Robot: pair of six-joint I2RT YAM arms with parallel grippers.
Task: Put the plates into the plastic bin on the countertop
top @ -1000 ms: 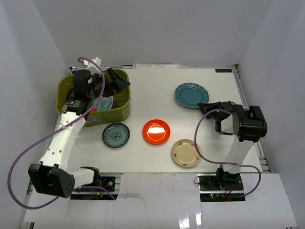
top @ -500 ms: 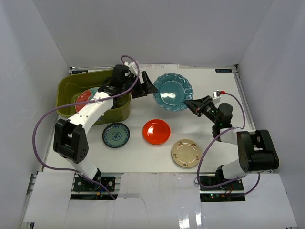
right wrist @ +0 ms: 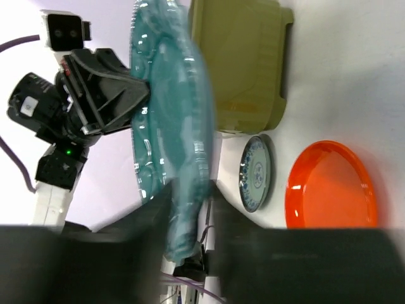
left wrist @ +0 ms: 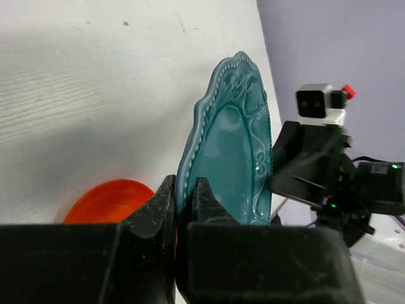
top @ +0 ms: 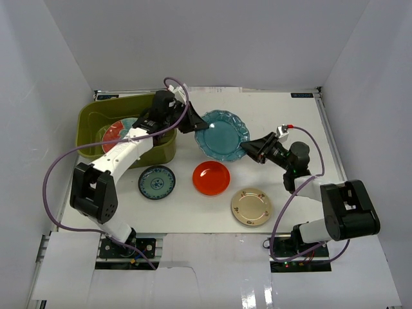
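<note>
The scalloped teal plate [top: 222, 135] [left wrist: 234, 145] [right wrist: 168, 95] hangs on edge above the countertop [top: 283, 116], between both arms. My left gripper [top: 193, 123] [left wrist: 185, 196] is shut on its left rim. My right gripper [top: 248, 150] [right wrist: 186, 196] has the opposite rim between its fingers; that view is blurred, so I cannot tell whether they press on it. The olive-green plastic bin [top: 93, 119] [right wrist: 243, 63] stands at the back left with a red plate [top: 114, 133] inside. The glossy orange-red plate [top: 211, 177], the small teal patterned plate [top: 156, 182] and the cream-gold plate [top: 251, 206] lie on the countertop.
White walls close in the countertop on three sides. The left arm reaches across the bin's right end, its purple cable [top: 64, 161] looping to the left. The three flat plates lie in a row toward the near edge.
The right gripper lifted the teal plate from the back right and carried it left. The left gripper left the bin, swung right and shut on the plate's rim.
</note>
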